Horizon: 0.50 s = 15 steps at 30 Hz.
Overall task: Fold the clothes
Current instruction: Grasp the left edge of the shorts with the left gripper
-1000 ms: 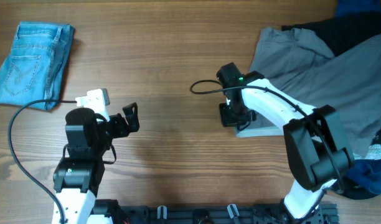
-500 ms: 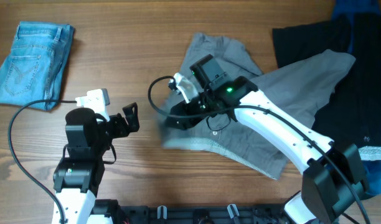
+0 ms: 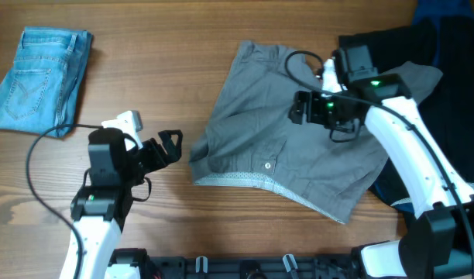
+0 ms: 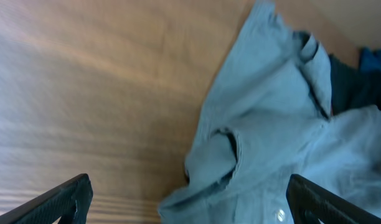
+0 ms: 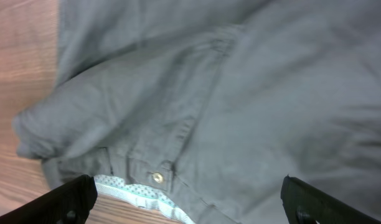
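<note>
Grey trousers (image 3: pixel 276 155) lie spread out and rumpled in the middle of the table, waistband and its button toward the near edge. My right gripper (image 3: pixel 297 108) hovers over their upper part, open, nothing between its fingers. In the right wrist view the grey trousers (image 5: pixel 240 93) fill the frame and the right gripper (image 5: pixel 187 202) stands wide above the waistband button (image 5: pixel 157 178). My left gripper (image 3: pixel 169 147) is open just left of the trousers' edge. The left wrist view shows the left gripper (image 4: pixel 190 205) wide apart, with the trousers (image 4: pixel 271 124) ahead.
Folded light-blue jeans (image 3: pixel 39 74) lie at the far left. A black garment (image 3: pixel 454 101) sits at the right under the trousers' leg, with a dark-blue one (image 3: pixel 442 9) at the top right corner. Bare wood (image 3: pixel 144 70) lies between jeans and trousers.
My right gripper dragged the grey trousers left to the middle, opened, let them go and drew back to the right. My left arm shifted slightly right.
</note>
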Each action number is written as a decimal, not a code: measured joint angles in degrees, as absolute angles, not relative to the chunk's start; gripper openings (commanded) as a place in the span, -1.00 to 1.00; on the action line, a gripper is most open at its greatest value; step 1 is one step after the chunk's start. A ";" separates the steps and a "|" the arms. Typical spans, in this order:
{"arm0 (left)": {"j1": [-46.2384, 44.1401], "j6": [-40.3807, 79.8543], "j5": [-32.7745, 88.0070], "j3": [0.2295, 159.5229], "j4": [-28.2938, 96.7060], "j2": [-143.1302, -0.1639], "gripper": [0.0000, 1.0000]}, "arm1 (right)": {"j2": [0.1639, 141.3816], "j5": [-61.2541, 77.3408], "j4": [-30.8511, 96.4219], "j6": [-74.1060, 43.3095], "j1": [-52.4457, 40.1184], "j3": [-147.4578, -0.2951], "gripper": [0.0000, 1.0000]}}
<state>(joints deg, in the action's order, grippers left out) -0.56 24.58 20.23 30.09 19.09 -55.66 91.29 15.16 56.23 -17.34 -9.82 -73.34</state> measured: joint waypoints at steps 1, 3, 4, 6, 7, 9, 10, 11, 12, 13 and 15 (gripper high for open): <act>-0.56 25.15 21.98 30.09 18.96 -57.76 0.97 | 91.29 15.16 56.77 -17.34 -8.88 -73.34 0.99; -0.56 26.50 25.93 30.17 18.83 -62.72 0.91 | 91.29 15.14 57.25 -17.34 -7.29 -73.34 1.00; -0.58 27.33 27.68 30.17 18.90 -65.39 0.87 | 91.29 15.14 57.30 -17.34 -6.94 -73.34 0.99; -0.56 29.45 31.62 30.20 18.57 -70.96 0.79 | 91.29 15.16 57.41 -17.34 -6.70 -73.34 1.00; -0.58 30.26 33.17 30.20 18.55 -73.23 0.76 | 91.29 15.16 57.39 -17.34 -6.70 -73.34 0.99; -0.78 31.48 36.25 30.24 17.85 -78.26 0.72 | 91.29 15.14 57.45 -17.34 -6.70 -73.34 0.99; -1.04 32.05 37.19 30.24 17.72 -80.16 0.71 | 91.29 15.14 57.47 -17.34 -6.70 -73.34 0.99; -1.39 32.23 37.74 30.24 17.32 -81.32 0.62 | 91.29 15.16 57.45 -17.34 -6.70 -73.34 0.99; -2.39 32.49 38.35 30.26 16.64 -82.85 0.45 | 91.29 15.14 57.45 -17.34 -6.70 -73.34 0.99; -3.40 32.64 39.27 30.30 16.03 -84.03 0.04 | 91.29 15.16 57.47 -17.34 -6.70 -73.34 0.99; -6.94 33.30 40.42 30.72 14.13 -86.50 -0.92 | 91.29 15.16 57.45 -17.34 -6.70 -73.34 1.00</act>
<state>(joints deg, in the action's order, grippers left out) -6.94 33.30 40.42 30.72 14.13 -86.50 91.29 15.16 57.45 -17.34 -6.70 -73.34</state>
